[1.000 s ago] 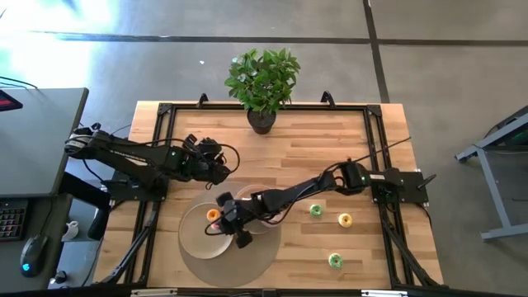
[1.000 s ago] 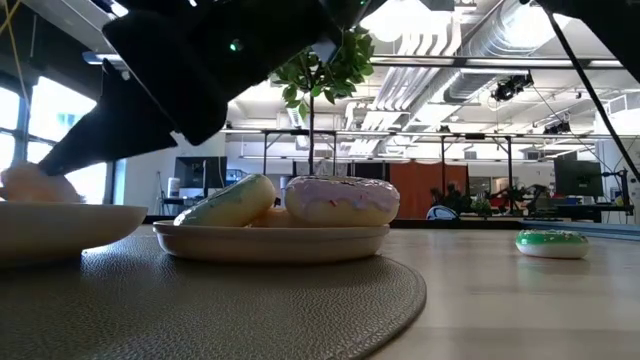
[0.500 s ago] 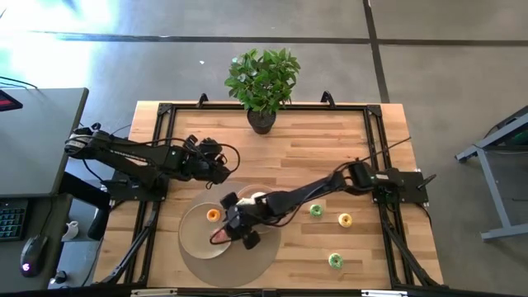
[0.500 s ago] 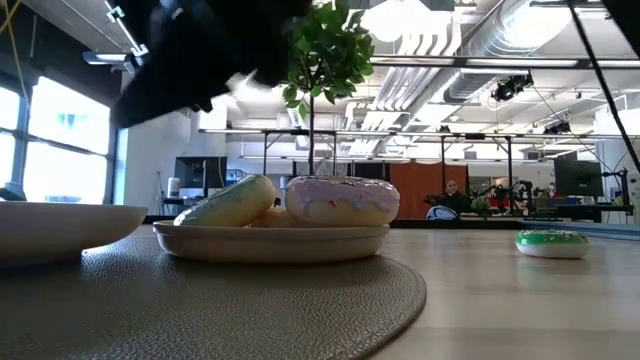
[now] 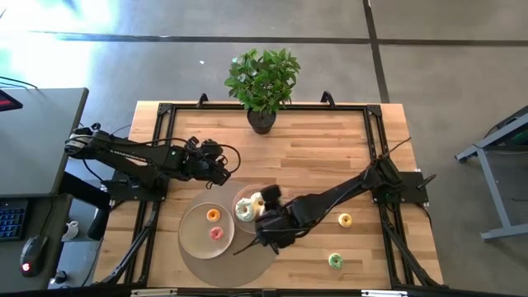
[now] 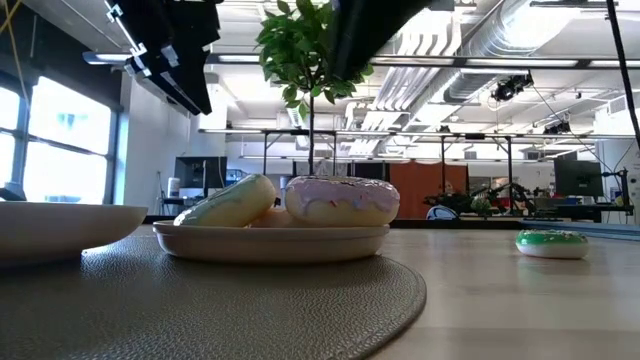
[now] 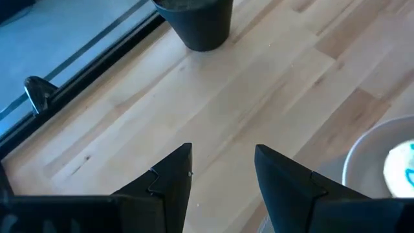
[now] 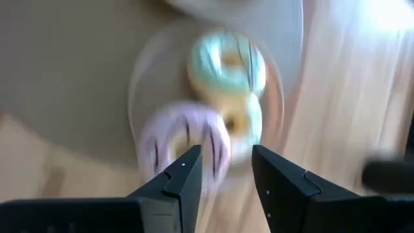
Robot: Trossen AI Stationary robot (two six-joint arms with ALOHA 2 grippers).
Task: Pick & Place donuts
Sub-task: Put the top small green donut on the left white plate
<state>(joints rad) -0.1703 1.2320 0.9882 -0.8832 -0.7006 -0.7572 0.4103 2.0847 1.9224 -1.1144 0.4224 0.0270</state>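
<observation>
Three larger donuts, white-green [image 5: 245,209], cream [image 5: 257,200] and pink [image 6: 342,200], lie on the small beige plate [image 5: 239,195]. An orange mini donut [image 5: 213,215] and a pink mini donut [image 5: 217,233] lie flat on the larger plate [image 5: 191,239]. A yellow mini donut [image 5: 345,219] and a green one [image 5: 335,261] lie on the bare wood. My right gripper [image 5: 262,233] [image 8: 226,158] is open and empty, above the small plate. My left gripper [image 5: 223,172] [image 7: 223,158] hovers open over the wood, on the far-left side of the plates.
Both plates stand on a round grey mat [image 5: 247,264] in the table's near middle. A potted plant [image 5: 262,82] stands at the far edge. Another green mini donut [image 6: 552,243] lies on the wood in the low view. Bare wood lies to the right and far side.
My right gripper has drawn back from over the larger plate toward the table's right and risen. The pink mini donut that was under it a second ago now lies on that plate, free of the fingers. The left arm has kept still.
</observation>
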